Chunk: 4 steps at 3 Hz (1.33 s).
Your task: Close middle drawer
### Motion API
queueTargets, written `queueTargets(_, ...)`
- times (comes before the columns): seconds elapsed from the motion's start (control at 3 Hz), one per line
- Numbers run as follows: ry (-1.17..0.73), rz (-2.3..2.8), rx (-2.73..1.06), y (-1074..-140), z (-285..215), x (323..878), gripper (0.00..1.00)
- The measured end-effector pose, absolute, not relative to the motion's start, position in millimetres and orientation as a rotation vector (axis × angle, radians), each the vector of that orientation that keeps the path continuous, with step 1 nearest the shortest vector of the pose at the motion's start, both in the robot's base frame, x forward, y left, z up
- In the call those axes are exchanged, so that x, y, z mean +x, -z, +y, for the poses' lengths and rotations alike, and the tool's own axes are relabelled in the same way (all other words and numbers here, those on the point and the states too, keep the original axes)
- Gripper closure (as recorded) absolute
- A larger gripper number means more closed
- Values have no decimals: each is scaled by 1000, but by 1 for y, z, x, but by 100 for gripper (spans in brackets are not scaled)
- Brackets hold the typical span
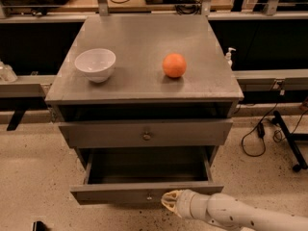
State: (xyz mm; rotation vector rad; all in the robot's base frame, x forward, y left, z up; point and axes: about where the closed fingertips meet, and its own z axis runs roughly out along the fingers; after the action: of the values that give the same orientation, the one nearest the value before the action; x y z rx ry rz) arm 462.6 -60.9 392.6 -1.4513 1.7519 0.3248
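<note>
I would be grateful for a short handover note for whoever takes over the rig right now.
Gripper: low at the front panel of the middle drawer, just right of its knob, apparently in contact.
Middle drawer: pulled well out, not closed.
Top drawer: shut.
On the cabinet top: white bowl and orange.
Done: gripper placed at the drawer front.
Left: push the drawer fully in.

Warm overhead light, soft shadows beneath bowl and orange, gripper pale at middle drawer front.
</note>
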Motion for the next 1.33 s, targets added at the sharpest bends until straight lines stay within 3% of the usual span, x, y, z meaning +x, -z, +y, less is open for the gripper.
queueTargets(0.33, -284, 1726, -1445, -404, -59, 498, 100)
queueTargets(1.33, -243, 1692, -1424, -423, -66, 531, 100)
